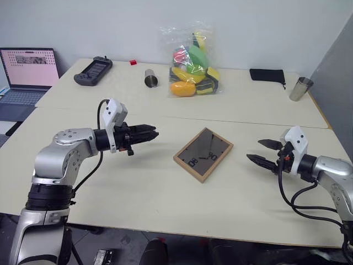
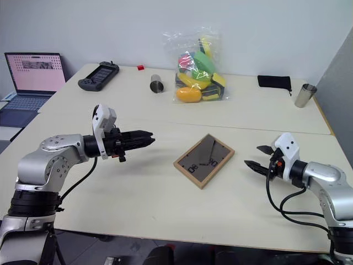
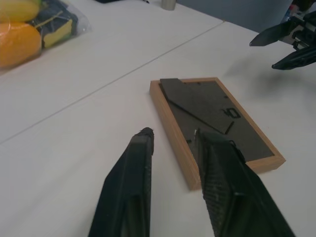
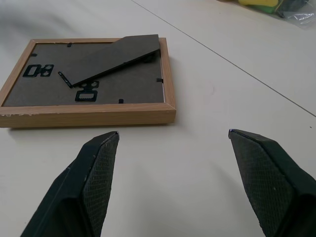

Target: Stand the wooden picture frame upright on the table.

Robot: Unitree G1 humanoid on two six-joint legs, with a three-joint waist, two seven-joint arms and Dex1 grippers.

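The wooden picture frame [image 1: 203, 153] lies flat and face down in the middle of the table [image 1: 138, 187]. Its dark back panel faces up, with the fold-out stand raised a little off it. My left gripper [image 1: 154, 132] hovers above the table to the frame's left, pointing at it, its fingers [image 3: 138, 173] drawn nearly together with nothing between them. The frame's near corner [image 3: 217, 118] lies just beyond those tips. My right gripper [image 1: 253, 149] hangs open to the frame's right, aimed at its light-wood edge [image 4: 94, 116], and is empty.
At the back stand a clear bag of colourful toys [image 1: 193, 66], a lying metal cup [image 1: 150, 78], a black handheld device [image 1: 94, 70], a small red block [image 1: 133, 62], a black pouch [image 1: 267, 75] and another metal cup [image 1: 300, 88]. An open laptop [image 1: 27, 72] sits far left.
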